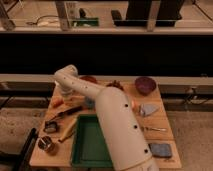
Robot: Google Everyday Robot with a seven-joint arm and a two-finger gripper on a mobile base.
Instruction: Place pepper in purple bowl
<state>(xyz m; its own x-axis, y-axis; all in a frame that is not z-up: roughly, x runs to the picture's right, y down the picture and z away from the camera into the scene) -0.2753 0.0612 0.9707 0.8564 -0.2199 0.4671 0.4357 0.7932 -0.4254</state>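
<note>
The gripper (63,96) sits at the far-left part of the wooden table (162,131), low over the surface, just behind the pepper (57,103); the white arm (112,120) hides most of it, so I cannot tell its state. The pepper lies on the table at the left edge, just beside the gripper. The arm bends back from there and crosses the green tray (90,142), which rests at the front middle of the table. The orange-red bowl (90,79) stands at the back of the table, left of the arm's elbow. The purple bowl (145,84) stands at the table's back-right corner, well apart from the pepper.
</note>
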